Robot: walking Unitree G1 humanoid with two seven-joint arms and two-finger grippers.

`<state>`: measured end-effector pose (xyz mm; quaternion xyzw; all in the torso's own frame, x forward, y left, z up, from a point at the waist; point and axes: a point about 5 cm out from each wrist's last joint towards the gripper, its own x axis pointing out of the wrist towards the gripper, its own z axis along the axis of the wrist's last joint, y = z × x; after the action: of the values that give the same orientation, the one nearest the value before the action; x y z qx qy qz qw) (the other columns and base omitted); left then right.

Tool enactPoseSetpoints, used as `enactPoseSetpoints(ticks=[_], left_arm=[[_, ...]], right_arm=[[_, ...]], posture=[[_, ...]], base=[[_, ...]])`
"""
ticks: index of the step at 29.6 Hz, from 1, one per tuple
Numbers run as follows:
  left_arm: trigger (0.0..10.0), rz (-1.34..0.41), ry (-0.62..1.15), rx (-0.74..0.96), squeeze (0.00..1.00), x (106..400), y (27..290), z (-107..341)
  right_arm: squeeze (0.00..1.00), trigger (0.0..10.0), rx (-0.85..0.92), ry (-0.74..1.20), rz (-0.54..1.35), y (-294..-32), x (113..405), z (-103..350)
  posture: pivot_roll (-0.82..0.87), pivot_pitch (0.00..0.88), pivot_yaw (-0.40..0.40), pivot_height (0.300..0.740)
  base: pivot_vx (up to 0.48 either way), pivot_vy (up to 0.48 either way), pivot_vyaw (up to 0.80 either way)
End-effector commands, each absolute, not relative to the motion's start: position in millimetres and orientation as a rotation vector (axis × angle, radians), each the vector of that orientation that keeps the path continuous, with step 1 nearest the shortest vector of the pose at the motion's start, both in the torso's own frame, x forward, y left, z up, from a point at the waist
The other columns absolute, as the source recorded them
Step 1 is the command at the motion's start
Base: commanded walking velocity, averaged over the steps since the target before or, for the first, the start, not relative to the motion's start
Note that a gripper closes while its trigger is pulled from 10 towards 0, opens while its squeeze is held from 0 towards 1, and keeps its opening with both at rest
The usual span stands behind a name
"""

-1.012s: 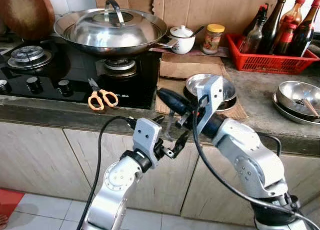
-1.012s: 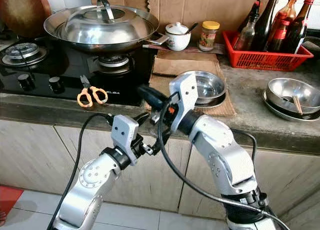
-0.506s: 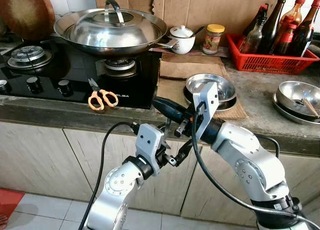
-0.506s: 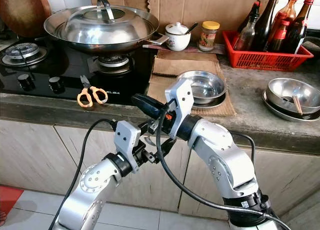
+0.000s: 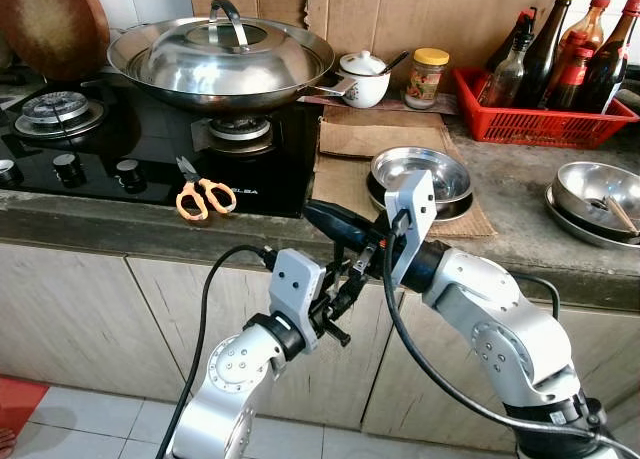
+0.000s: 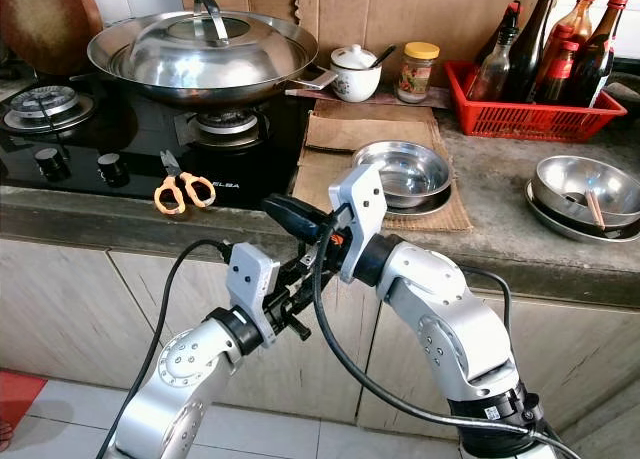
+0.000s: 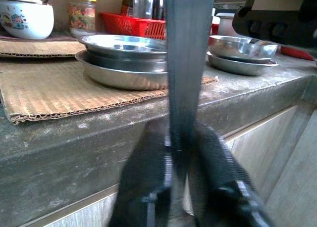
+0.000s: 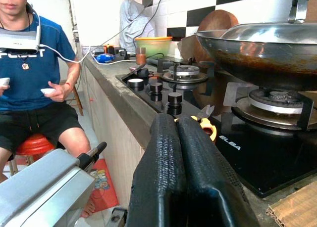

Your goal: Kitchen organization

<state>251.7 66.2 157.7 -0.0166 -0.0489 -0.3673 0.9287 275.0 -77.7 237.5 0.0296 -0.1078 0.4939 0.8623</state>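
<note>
Change: the left hand (image 5: 345,289), spread wide a second ago, has narrowed onto the metal spoon. The right hand (image 5: 368,251) reads pressed shut on the same spoon, just above. This looks like a handover from right to left, release not yet done. The spoon hangs in the air at the near edge of the surface (image 5: 520,194), running down between the left fingers (image 7: 143,172).

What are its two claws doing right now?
Left gripper: closed on a metal spoon.
Right gripper: closed, gripping that spoon's end.
</note>
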Motion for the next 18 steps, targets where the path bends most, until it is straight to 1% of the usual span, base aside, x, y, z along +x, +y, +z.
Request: enactPoseSetpoints(ticks=[1,14,15,17,18], left_arm=[[0.0,-0.774,-0.137,-0.022,0.00,247.5,63.7,163.4],[0.0,-0.774,-0.140,-0.017,0.00,247.2,64.0,162.2],[0.0,-0.772,-0.141,-0.015,0.00,246.9,64.1,162.0],[0.0,-0.770,-0.141,-0.015,0.00,246.6,64.3,161.8],[0.0,-0.769,-0.141,-0.015,0.00,246.8,64.6,161.9]], right_arm=[[0.00,0.0,0.043,-0.244,1.035,-79.1,273.6,241.0],[0.00,0.0,0.011,-0.250,0.986,-81.1,278.6,241.7],[0.00,10.0,0.011,-0.250,0.981,-81.2,279.1,242.2],[0.00,10.0,0.008,-0.253,0.976,-81.3,279.6,242.6],[0.51,10.0,0.004,-0.255,0.971,-81.3,280.1,242.7]], posture=[[0.05,0.021,-0.061,0.740],[0.04,0.025,-0.060,0.740],[0.04,0.025,-0.058,0.740],[0.05,0.027,-0.060,0.740],[0.05,0.029,-0.060,0.740]], base=[[0.000,0.000,0.00],[0.000,0.000,0.00],[0.000,0.000,0.00],[0.000,0.000,0.00],[0.000,0.000,0.00]])
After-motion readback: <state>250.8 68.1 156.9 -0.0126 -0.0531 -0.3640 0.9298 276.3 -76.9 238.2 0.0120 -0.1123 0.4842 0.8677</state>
